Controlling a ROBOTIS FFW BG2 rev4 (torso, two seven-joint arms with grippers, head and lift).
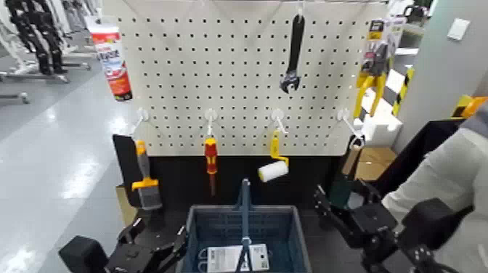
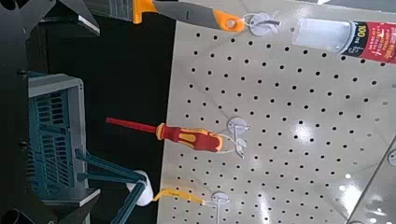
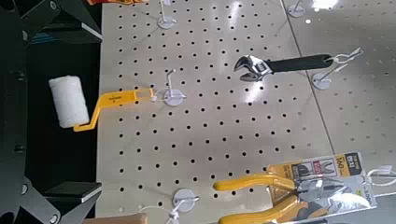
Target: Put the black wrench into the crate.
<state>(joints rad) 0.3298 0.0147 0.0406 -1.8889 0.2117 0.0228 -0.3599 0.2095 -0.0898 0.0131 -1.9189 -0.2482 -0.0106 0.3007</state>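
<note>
The black wrench (image 1: 293,54) hangs head down from a hook at the top of the white pegboard, right of centre; it also shows in the right wrist view (image 3: 285,65). The blue-grey crate (image 1: 192,221) stands below the board at the front centre, its thin upright handle (image 1: 245,207) in the middle; its slotted side shows in the left wrist view (image 2: 51,131). My left gripper (image 1: 163,247) is low at the crate's left, open and empty. My right gripper (image 1: 327,203) is low at the crate's right, open and empty, far below the wrench.
On the board's lower hooks hang an orange-handled scraper (image 1: 145,185), a red-yellow screwdriver (image 1: 210,160) and a yellow-handled paint roller (image 1: 274,170). Yellow pliers (image 1: 374,69) hang at the top right, a sealant tube (image 1: 112,58) at the top left. A white pack (image 1: 232,258) lies in the crate. A cardboard box (image 1: 370,163) stands at the right.
</note>
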